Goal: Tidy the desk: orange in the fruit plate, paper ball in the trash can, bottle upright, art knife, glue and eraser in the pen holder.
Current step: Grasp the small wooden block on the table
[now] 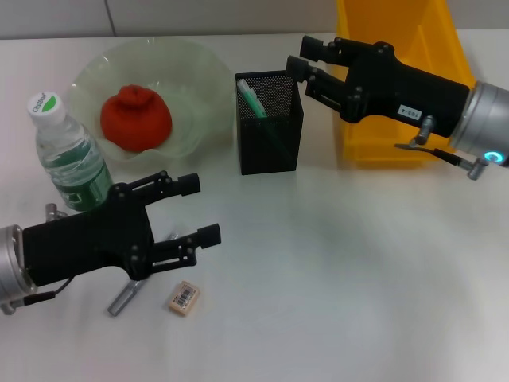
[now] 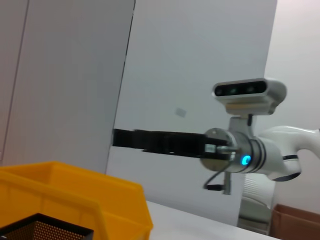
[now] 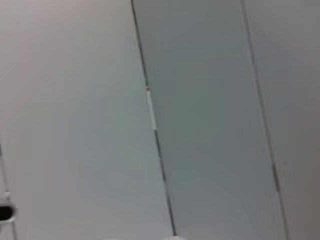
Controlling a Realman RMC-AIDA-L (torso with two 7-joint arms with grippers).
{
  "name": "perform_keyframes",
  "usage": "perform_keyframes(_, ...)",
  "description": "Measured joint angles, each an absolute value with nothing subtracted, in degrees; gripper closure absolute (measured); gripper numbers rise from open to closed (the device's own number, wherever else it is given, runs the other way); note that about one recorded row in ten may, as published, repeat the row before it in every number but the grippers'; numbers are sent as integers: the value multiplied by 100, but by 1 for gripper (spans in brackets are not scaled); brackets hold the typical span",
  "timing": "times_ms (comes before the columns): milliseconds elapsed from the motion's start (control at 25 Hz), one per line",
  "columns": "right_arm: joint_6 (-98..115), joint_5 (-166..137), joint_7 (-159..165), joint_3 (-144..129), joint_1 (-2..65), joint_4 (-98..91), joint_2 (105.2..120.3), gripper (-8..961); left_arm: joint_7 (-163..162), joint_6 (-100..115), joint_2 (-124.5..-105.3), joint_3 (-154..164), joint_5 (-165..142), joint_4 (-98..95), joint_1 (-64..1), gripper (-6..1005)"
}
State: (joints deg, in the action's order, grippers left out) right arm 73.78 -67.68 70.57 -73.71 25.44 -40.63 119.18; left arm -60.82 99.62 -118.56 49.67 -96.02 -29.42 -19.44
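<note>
**Operator:** Starting at the near edge of the table (image 1: pixel 334 318), I have the eraser (image 1: pixel 184 298) lying flat just ahead of the left gripper (image 1: pixel 191 210). It sits slightly toward me from the lower finger, apart from it, its long axis slanting away toward the far right. Beside it, a metal-grey stick that I take for the art knife (image 1: pixel 125 299) pokes out from under the left arm, pointing toward the near-left corner.

**Observer:** How do the left fingers stand?

**Operator:** Spread wide, with nothing between them, and held level above the table. I judge this arm the one for the eraser: the right gripper (image 1: pixel 305 69) is well off, across the table.

**Observer:** What is it doing there?

**Operator:** It hangs at the far side, just beside the pen holder's (image 1: pixel 270 123) right rim, fingers parted and carrying nothing. A green-capped stick, probably the glue (image 1: pixel 253 99), already stands inside the holder.

**Observer:** And the rest?

**Operator:** The bottle (image 1: pixel 71 155) stands upright near the left edge, close behind the left gripper. Farther back, the orange (image 1: pixel 135 119) rests in the fruit plate (image 1: pixel 199 79). The yellow bin (image 1: pixel 382 151) stands at the far right; I cannot see into it.
</note>
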Motion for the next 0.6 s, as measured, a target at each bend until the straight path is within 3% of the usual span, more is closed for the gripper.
perform_keyframes(400, 8315, -7471, 6240, -7359, 2384, -4005, 11939, 572, -6082, 10018, -11843, 4929, -9542, -2950, -1839, 215)
perform_keyframes(600, 8786, -7106, 5402, -7381, 2357, -3040, 11954, 494, -6082, 10052, -11838, 4824, -9522, -2940, -1805, 215)
